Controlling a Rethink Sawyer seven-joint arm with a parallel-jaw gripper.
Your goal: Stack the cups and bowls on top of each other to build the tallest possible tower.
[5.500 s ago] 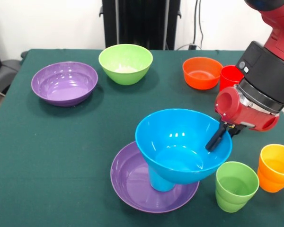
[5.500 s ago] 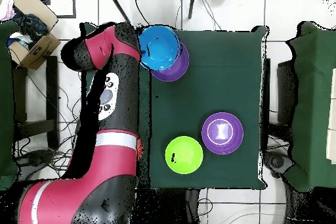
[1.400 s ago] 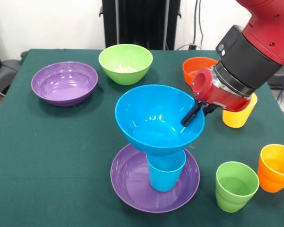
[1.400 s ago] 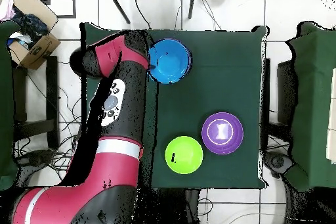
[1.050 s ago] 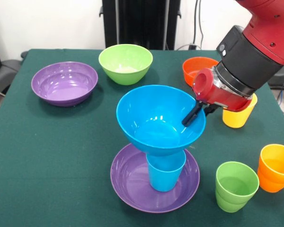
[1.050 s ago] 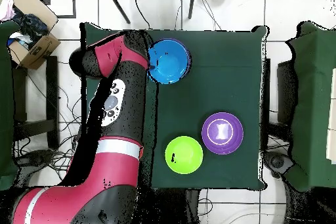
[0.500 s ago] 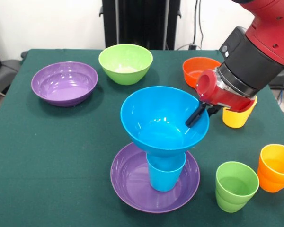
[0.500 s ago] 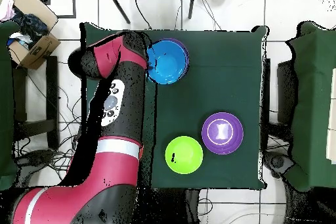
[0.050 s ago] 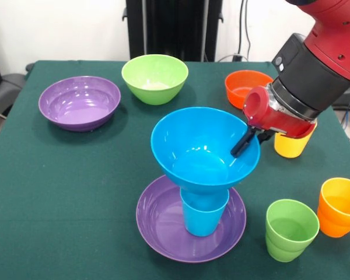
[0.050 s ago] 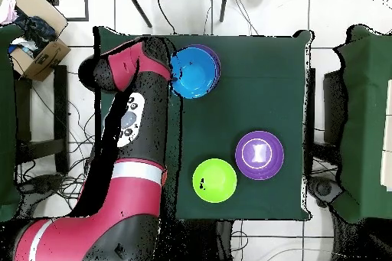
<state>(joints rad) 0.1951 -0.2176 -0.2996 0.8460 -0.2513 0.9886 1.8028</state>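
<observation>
Front view: tool (image 9: 245, 142), clamped on the blue bowl (image 9: 201, 149), has carried it slightly leftward above the blue cup (image 9: 204, 214).

Front view's bright and even from where I sit, light from above. Soft shadows under the bowls on the dark green tablecloth (image 9: 58, 192). White glare on the deep glossy blue plastic bowl (image 9: 205, 149). No blur.
</observation>
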